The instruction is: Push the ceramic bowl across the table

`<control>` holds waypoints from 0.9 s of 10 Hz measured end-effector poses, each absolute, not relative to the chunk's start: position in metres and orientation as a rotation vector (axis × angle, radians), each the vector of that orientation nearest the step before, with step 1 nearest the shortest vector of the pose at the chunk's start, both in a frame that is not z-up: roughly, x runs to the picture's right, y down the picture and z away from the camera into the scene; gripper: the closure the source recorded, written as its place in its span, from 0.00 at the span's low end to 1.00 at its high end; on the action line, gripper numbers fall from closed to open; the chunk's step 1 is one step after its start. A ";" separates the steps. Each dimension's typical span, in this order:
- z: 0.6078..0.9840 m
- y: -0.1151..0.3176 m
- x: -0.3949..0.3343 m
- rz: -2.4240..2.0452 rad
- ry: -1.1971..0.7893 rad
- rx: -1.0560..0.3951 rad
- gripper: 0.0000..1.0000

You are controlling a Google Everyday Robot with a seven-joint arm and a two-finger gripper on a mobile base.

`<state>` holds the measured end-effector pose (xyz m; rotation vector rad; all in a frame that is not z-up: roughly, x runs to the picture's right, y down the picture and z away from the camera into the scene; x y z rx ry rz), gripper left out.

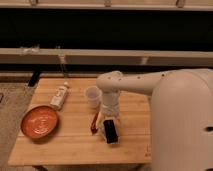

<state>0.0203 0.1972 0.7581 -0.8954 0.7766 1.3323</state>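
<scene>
The ceramic bowl (39, 121) is wide, shallow and orange-red, and it sits at the left edge of the light wooden table (70, 145). My gripper (109, 129) hangs from the white arm (130, 82) over the middle of the table. It points down, close to the tabletop, and is well to the right of the bowl, apart from it. A dark block-shaped part shows at its lower end.
A small white cup (93, 96) stands just left of the arm. A white bottle (60, 95) lies on its side behind the bowl. A small red item (94, 123) sits by the gripper's left side. A dark bench or rail runs behind the table.
</scene>
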 end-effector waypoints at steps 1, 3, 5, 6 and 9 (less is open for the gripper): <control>0.758 0.197 0.020 1.332 0.777 -0.895 0.20; 0.758 0.197 0.020 1.332 0.777 -0.895 0.20; 0.758 0.197 0.020 1.332 0.777 -0.895 0.20; 0.758 0.197 0.020 1.332 0.777 -0.895 0.20; 0.754 0.194 0.018 1.327 0.745 -0.881 0.20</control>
